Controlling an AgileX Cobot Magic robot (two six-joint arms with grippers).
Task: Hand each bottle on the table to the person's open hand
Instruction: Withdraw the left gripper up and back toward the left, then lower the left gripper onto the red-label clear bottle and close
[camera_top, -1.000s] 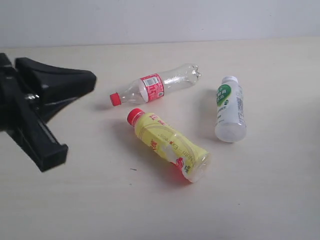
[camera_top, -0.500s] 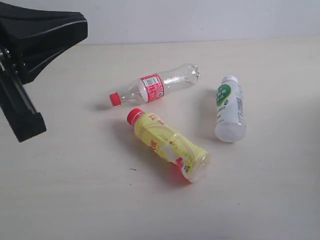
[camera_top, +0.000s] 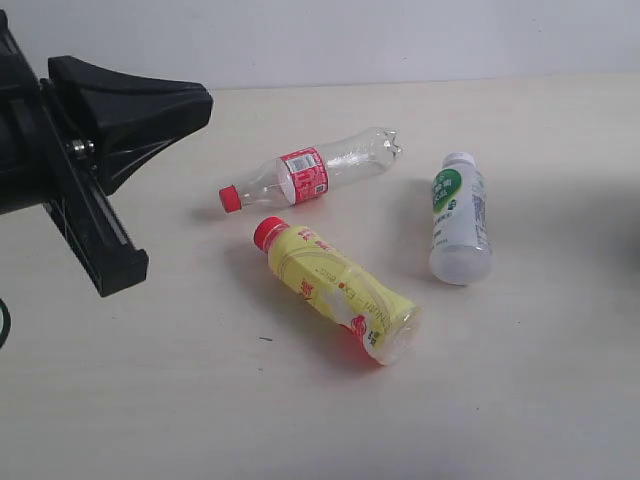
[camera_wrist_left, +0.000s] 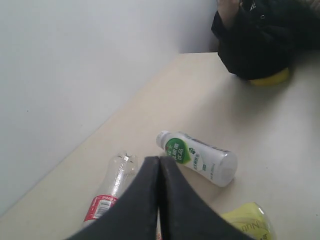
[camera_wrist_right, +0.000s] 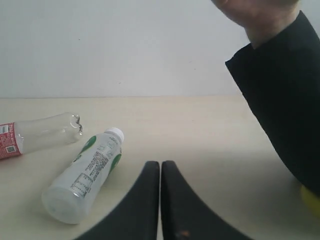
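Three bottles lie on the table (camera_top: 520, 400). The clear bottle with red label and cap (camera_top: 310, 175) is at the back, the yellow-labelled one (camera_top: 340, 290) in the middle, and a white one with green marks (camera_top: 460, 215) on the right. A second white bottle is not in view. My left gripper (camera_top: 195, 100) hovers at the left, shut and empty, its tip left of the clear bottle. In the left wrist view that gripper (camera_wrist_left: 159, 159) points between the clear bottle (camera_wrist_left: 112, 185) and the white bottle (camera_wrist_left: 200, 157). My right gripper (camera_wrist_right: 160, 165) is shut and empty beside the white bottle (camera_wrist_right: 82, 177).
A person's hand (camera_wrist_right: 260, 12) in a black sleeve (camera_wrist_right: 285, 105) is raised beyond the white bottle's side of the table. Something yellow (camera_wrist_left: 270, 77) peeks from under the sleeve. A pale wall (camera_top: 350, 40) runs along the table's far edge.
My left gripper rose up and to the left, then came back down and to the right, ending slightly higher and further right than at first. The bottles have not moved.
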